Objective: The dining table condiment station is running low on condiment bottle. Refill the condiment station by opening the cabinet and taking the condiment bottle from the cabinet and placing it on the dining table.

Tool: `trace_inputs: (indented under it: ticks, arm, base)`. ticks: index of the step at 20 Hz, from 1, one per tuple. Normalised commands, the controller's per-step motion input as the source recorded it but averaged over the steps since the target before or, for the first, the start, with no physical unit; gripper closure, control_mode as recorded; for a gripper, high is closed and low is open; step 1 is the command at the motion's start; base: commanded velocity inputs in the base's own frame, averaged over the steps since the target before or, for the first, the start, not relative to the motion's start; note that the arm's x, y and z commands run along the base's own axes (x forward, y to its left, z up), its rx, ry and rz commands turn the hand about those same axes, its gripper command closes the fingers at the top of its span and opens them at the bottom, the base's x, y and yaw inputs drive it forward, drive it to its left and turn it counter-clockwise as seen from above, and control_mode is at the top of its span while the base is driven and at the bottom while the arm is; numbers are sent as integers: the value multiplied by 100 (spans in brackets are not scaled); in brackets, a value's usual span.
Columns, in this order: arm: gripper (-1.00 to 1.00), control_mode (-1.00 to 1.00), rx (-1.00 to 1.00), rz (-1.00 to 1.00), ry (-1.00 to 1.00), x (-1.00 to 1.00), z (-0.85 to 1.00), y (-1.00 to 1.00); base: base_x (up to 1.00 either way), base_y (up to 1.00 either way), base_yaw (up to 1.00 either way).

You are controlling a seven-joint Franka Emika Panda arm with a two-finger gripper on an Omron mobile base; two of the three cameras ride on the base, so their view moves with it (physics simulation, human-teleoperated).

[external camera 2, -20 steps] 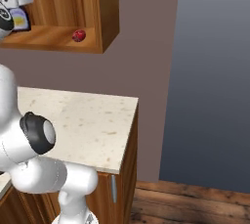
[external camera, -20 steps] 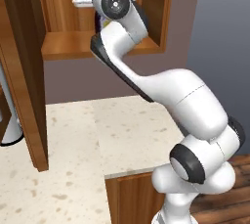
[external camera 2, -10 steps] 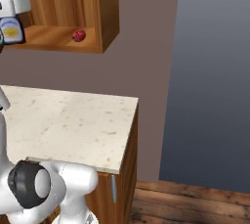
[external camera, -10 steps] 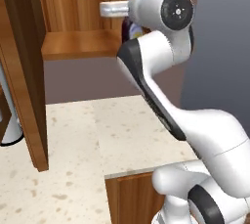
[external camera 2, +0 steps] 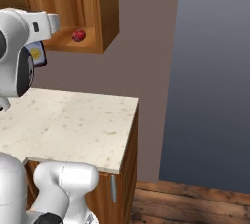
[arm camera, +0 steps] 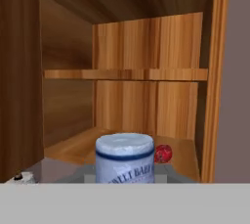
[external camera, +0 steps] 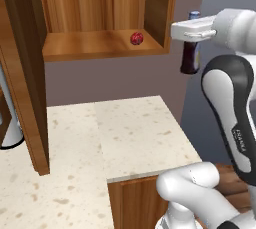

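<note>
Left base view: 1 condiment bottle [external camera: 190, 48], 1 red ball [external camera: 136, 38] in cabinet [external camera: 105, 45].

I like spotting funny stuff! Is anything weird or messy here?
Nothing looks spilled or broken. The condiment bottle hangs upright in the gripper, outside the open cabinet. A small red ball sits alone on its shelf.

cabinet [external camera: 105, 3]: grained reddish wood | condiment bottle [external camera: 190, 55]: glossy dark body | worktop [external camera: 135, 133]: speckled beige stone
</note>
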Motion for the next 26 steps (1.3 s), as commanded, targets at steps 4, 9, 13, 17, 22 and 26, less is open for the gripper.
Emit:
trace_inputs:
  ticks: [4,9,13,17,22,26]
  arm:
    - [100,-100,0,21,0,-58,-53,-98]
    - [100,-100,0,24,0,-29,-53,-98]
    - [100,-100,2,18,0,0,-48,-41]
    - [100,-100,0,6,1,0,-26,0]
    - [100,-100,-3,2,2,3,-11,0]
    - [100,100,-4,3,-1,0,-1,4]
  base:
    - [0,0,0]
    - [0,0,0]
    - [0,0,0]
    - [0,0,0]
    - [0,0,0]
    - [-11,0,-1]
